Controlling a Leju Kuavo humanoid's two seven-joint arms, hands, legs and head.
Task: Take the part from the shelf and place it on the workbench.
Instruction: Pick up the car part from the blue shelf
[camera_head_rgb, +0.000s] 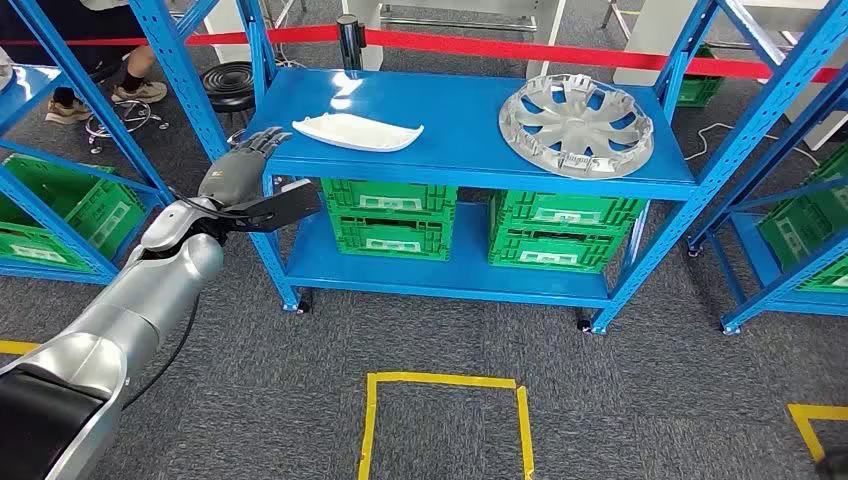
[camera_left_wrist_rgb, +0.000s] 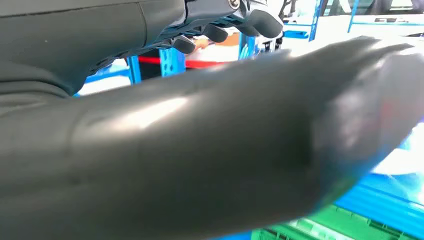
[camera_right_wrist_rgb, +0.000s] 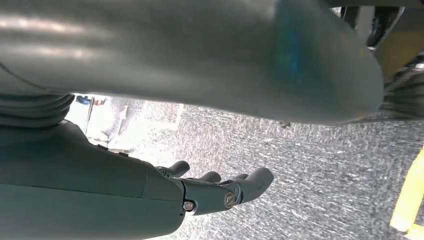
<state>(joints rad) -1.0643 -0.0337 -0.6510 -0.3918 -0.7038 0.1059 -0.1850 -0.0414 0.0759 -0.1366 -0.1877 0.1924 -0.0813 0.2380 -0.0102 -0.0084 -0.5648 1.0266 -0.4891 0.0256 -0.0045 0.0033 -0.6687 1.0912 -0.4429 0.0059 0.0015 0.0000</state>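
Thumb (camera_left_wrist_rgb: 240, 145) blocking shelf (camera_left_wrist_rgb: 380, 200); hand (camera_left_wrist_rgb: 220, 27) empty

Head view bright, even, sharp | shelf top (camera_head_rgb: 450, 130) glares | wrist views blurred close, overexposed background

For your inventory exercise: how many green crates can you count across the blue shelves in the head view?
7: four on the centre shelf's lower level, left and right; two in the left rack; one in the right rack. An eighth green shape behind may be another; others could be hidden.
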